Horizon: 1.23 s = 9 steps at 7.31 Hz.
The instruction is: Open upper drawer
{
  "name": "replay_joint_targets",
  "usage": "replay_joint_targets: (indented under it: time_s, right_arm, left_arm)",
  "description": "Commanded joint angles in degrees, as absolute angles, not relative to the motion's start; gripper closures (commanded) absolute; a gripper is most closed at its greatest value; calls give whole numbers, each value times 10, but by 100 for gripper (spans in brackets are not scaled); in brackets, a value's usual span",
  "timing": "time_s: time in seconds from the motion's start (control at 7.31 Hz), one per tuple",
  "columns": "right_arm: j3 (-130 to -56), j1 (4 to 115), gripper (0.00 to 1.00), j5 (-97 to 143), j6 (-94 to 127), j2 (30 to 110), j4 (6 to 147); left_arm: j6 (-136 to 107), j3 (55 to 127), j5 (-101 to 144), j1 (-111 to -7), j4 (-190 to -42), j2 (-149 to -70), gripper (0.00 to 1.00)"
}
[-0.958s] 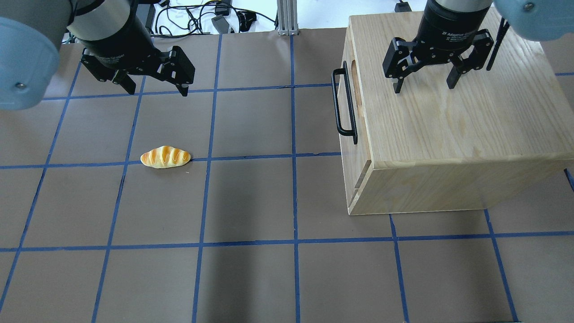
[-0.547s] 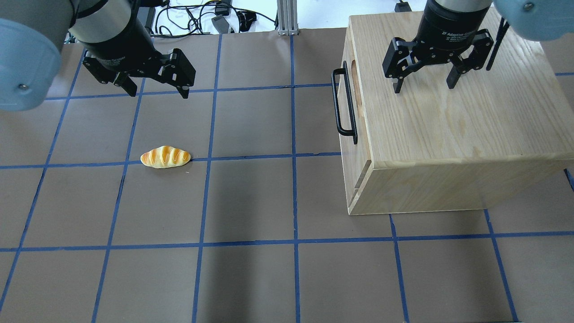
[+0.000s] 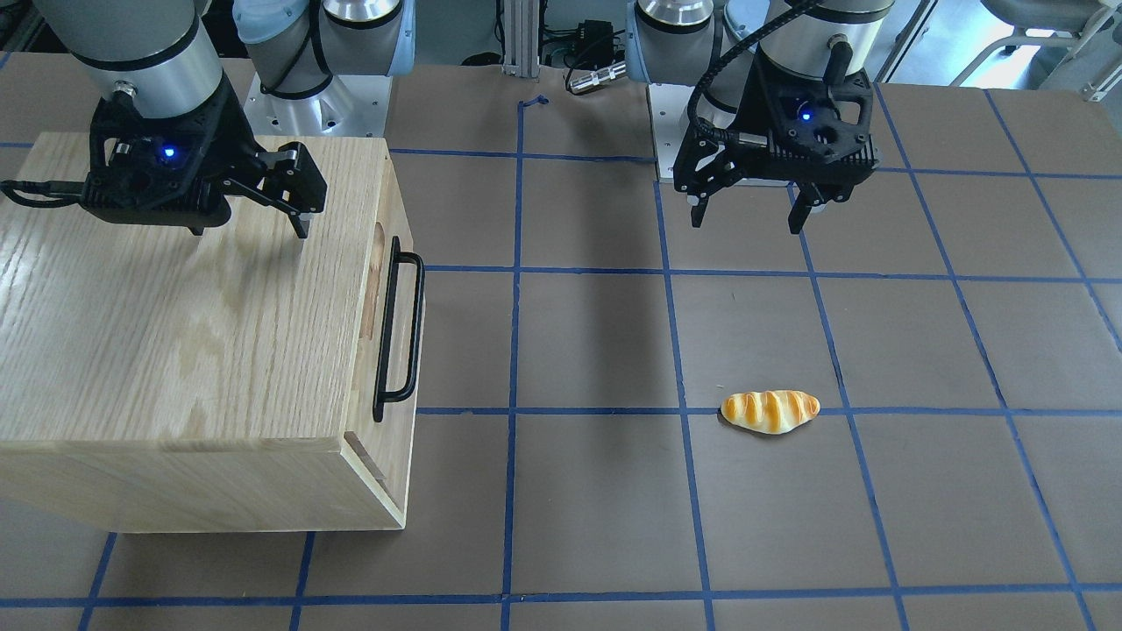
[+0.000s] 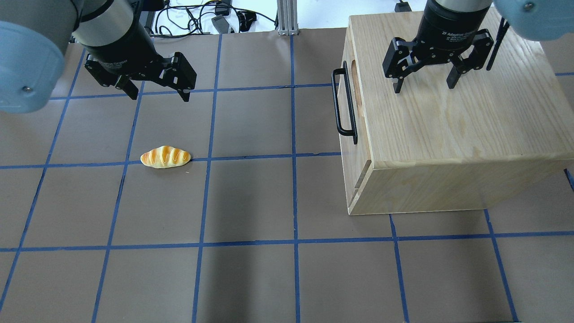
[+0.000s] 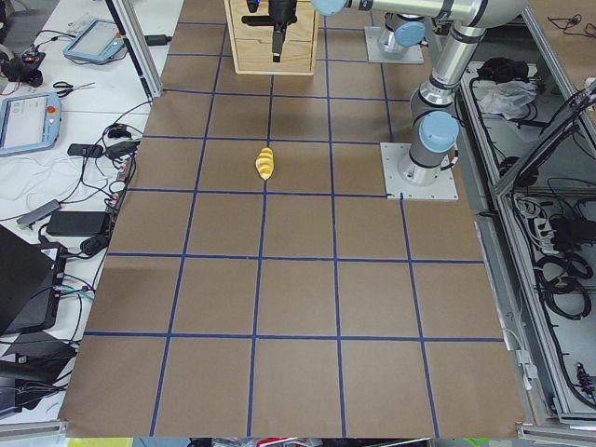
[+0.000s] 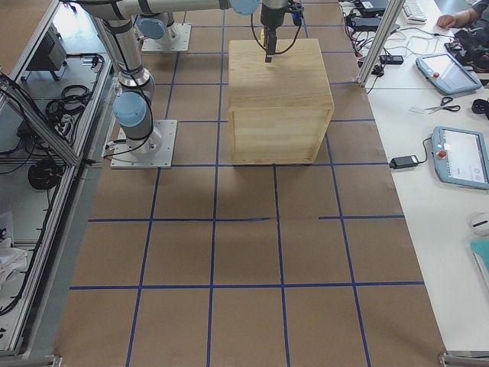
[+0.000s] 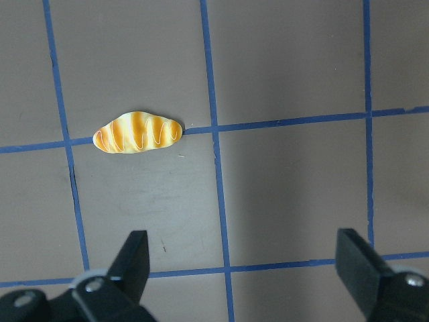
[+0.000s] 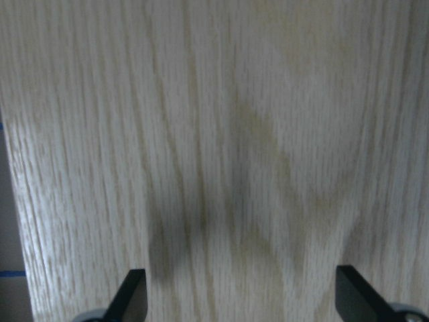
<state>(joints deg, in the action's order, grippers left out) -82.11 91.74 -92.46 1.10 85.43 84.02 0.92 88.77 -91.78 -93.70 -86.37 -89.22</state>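
Counting 2 grippers (image 4: pixel 159 95) (image 4: pixel 423 87), 1 drawer (image 3: pixel 378 254) & 1 roll (image 4: pixel 166 157).

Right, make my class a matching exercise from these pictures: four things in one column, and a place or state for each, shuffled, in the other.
Column one
1. roll
2. handle
3. left gripper
4. right gripper

Column two
a. open, over the cabinet top
b. black, on the upper drawer
c. lying on the table
d. open, over bare table

Pairs: 1-c, 2-b, 3-d, 4-a
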Motion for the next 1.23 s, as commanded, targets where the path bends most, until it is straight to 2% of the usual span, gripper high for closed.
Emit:
replay_joint_targets:
  time_s: [0.0, 1.09]
  right_arm:
    - [-821, 917, 0, -925, 11, 854, 840]
    - [-822, 918, 0, -925, 11, 854, 840]
  left_arm:
    - [7, 915, -918, -937, -858, -890, 0]
    - [-19, 874, -914, -924, -848, -924, 0]
